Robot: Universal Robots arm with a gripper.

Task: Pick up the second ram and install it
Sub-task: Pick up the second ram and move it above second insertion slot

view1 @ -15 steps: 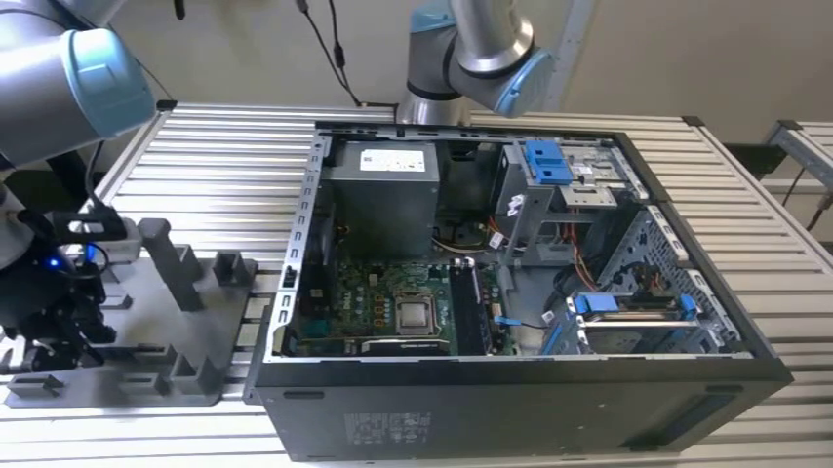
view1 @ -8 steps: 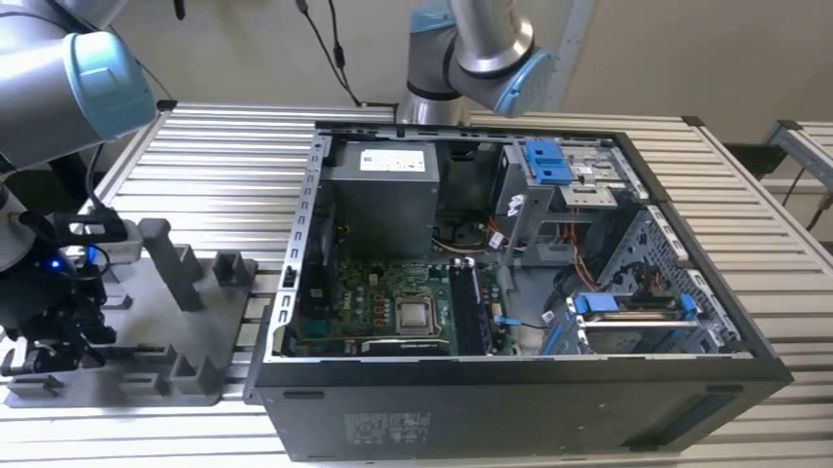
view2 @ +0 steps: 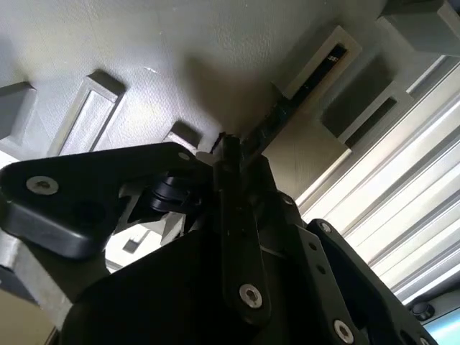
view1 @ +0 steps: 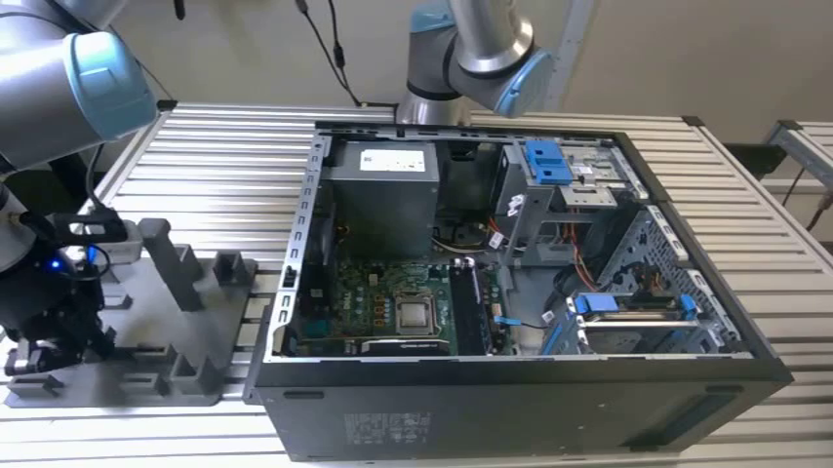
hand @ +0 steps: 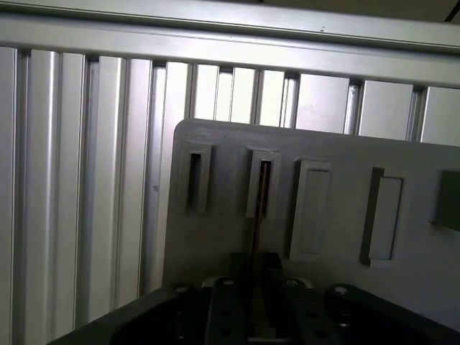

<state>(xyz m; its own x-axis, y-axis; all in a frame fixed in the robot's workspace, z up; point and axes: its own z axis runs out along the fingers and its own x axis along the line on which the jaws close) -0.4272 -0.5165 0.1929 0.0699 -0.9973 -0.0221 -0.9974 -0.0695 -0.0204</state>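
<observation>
Gripper was closing on the second ram, which stood edge-on with its far end seated in a slot along the holder's edge. Risk: an off-axis pull could jam the board in the slot. The thin-edge grip could also slip and skew it.

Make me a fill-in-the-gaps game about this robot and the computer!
1. The computer case lies with its side ____, so its insides show.
2. The second ram stands edge-on in a slot of the ____ holder.
3. The gripper is right above that holder, which sits at the exterior view's ____ of the case.
Missing words: open; grey; left.
</observation>
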